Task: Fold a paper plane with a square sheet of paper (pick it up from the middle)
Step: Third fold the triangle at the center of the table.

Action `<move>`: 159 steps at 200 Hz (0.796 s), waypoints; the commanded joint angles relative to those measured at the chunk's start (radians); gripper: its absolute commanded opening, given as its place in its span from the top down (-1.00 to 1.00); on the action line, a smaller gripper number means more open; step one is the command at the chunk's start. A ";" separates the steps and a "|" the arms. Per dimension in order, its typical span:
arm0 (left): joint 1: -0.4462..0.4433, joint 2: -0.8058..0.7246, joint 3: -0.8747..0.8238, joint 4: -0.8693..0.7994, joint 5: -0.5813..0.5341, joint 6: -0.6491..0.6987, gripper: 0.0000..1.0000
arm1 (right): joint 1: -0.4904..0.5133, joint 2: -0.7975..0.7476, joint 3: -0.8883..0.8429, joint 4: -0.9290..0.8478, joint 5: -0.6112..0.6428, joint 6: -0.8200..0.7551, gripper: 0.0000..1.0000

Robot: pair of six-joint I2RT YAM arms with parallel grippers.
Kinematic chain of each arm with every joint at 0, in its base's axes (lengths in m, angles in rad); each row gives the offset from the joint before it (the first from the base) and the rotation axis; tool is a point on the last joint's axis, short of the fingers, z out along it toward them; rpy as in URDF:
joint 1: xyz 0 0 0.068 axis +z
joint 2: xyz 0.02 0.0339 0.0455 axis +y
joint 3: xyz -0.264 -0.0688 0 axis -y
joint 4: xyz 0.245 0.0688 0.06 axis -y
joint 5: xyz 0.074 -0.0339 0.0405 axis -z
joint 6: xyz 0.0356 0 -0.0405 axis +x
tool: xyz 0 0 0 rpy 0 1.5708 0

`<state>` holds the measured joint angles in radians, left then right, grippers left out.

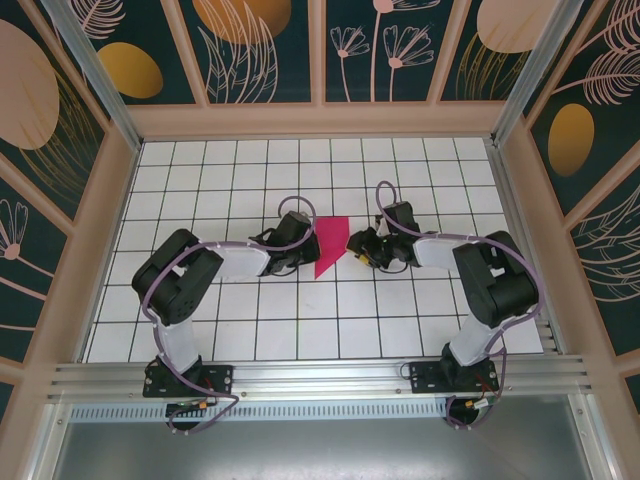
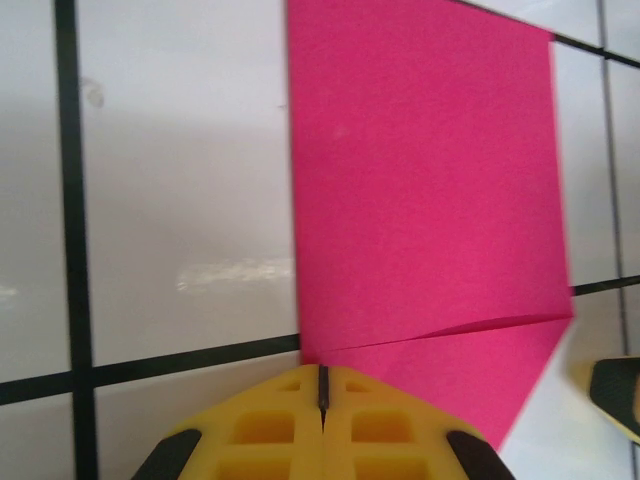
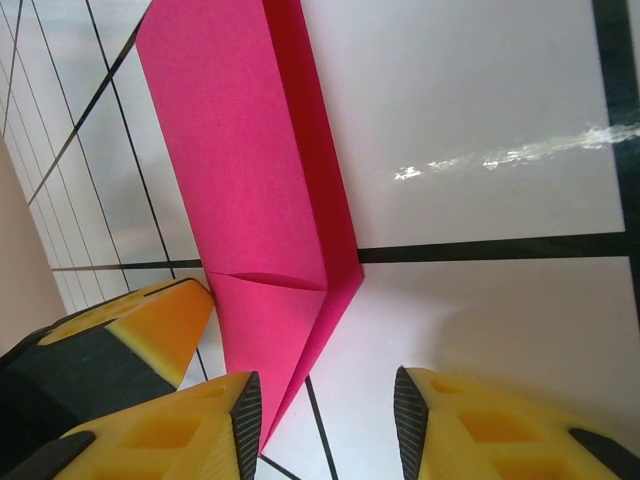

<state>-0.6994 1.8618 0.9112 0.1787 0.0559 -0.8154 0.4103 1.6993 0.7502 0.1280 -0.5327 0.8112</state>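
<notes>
**If Released Carelessly, Liable to Spring Open or Skew**

From above: finds the folded sheet [image 1: 330,243] lying flat near the middle of the surface [image 1: 200,180], pointed end toward the arms. Places the left gripper [image 1: 305,262] against its left edge and the right gripper [image 1: 352,248] just beside its right edge. Leaves little room between the two. Risks a clash of fingers over thin paper, or a sideways shove skewing the creases.

From the left wrist: shows the left gripper [image 2: 322,372] pressed together, tips right at the lower edge of the folded sheet [image 2: 420,180], beside a diagonal corner flap. Cannot tell whether pinching the paper in the slit or merely pinning it down. Either way, risks dragging the whole sheet over the smooth tiles on any pull, or creasing the corner the wrong way under a slanted push.

From the right wrist: shows the right gripper [image 3: 325,400] spread and holding nothing, with the tip of the folded sheet [image 3: 240,160] reaching down beside one finger. Puts one of the left gripper's fingers [image 3: 150,325] close by, touching or nearly touching the flap. Reveals the upper layer standing slightly proud along the long edge instead of lying flat. Suggests a soft crease, apt to reopen on release of the pinning pressure. Could also catch on a descending finger and buckle.
</notes>
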 commanded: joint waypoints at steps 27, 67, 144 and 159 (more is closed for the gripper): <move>-0.005 0.017 0.010 -0.042 -0.040 -0.009 1.00 | 0.005 0.044 0.044 0.019 -0.038 -0.001 0.17; -0.004 0.025 0.015 -0.044 -0.030 -0.008 1.00 | 0.012 0.077 0.067 0.034 -0.054 0.005 0.22; -0.005 0.030 0.016 -0.048 -0.028 -0.010 1.00 | 0.013 0.139 0.081 0.142 -0.164 0.019 0.35; -0.005 0.027 0.016 -0.052 -0.031 -0.010 1.00 | 0.013 0.149 0.074 0.161 -0.179 0.027 0.39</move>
<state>-0.6998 1.8637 0.9131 0.1780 0.0425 -0.8173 0.4187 1.8240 0.8112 0.2134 -0.6449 0.8219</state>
